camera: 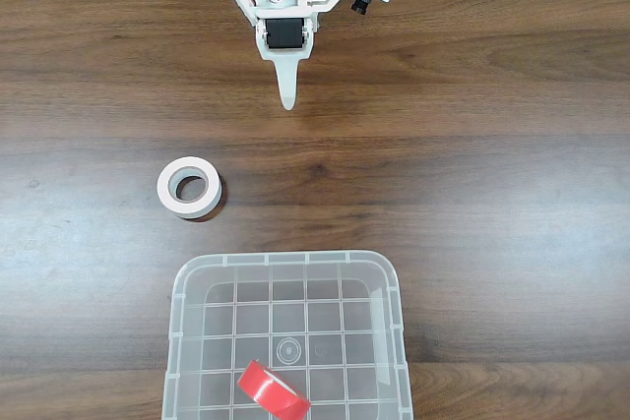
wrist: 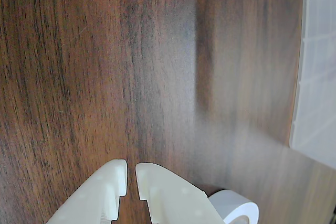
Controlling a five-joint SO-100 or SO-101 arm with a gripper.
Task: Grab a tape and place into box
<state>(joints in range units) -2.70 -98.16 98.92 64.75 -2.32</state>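
The red tape point(camera: 274, 390) lies tilted inside the clear box point(camera: 187, 287) at the bottom of the fixed view, near its front edge. The box's wall point(wrist: 319, 66) also shows at the right edge of the wrist view. My white gripper point(camera: 287, 95) is folded back near the arm's base at the top of the fixed view, far from the box. In the wrist view the gripper point(wrist: 131, 177) has its two white fingers nearly touching, shut with nothing between them, over bare wood.
A white tape roll point(camera: 189, 187) lies flat on the brown wooden table point(camera: 472, 174), left of centre and above the box; its edge point(wrist: 236, 209) peeks in at the bottom of the wrist view. Cables run along the table's far edge.
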